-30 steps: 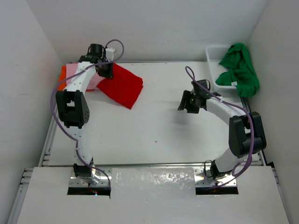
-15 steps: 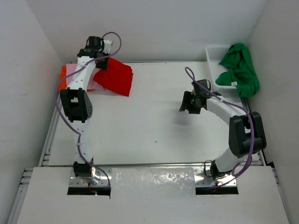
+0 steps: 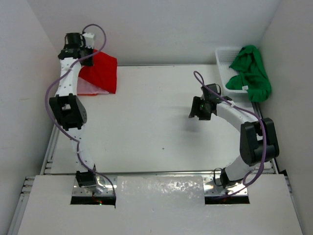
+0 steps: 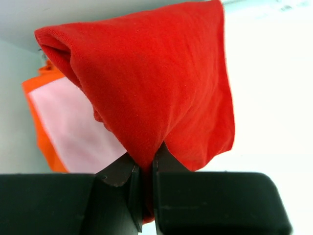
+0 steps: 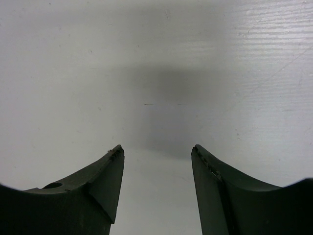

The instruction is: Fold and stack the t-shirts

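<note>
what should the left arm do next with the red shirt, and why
Probably lower the red shirt onto the pink shirt. The left gripper is shut on a fold of it, and it hangs over the pink shirt and orange shirt lying stacked in the far left corner, so it looks lined up for setting down.

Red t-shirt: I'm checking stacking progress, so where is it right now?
In the top view, the red t-shirt is at the table's far-left corner, pinched in the left tool and held over the pink shirt and orange shirt lying there.
</note>
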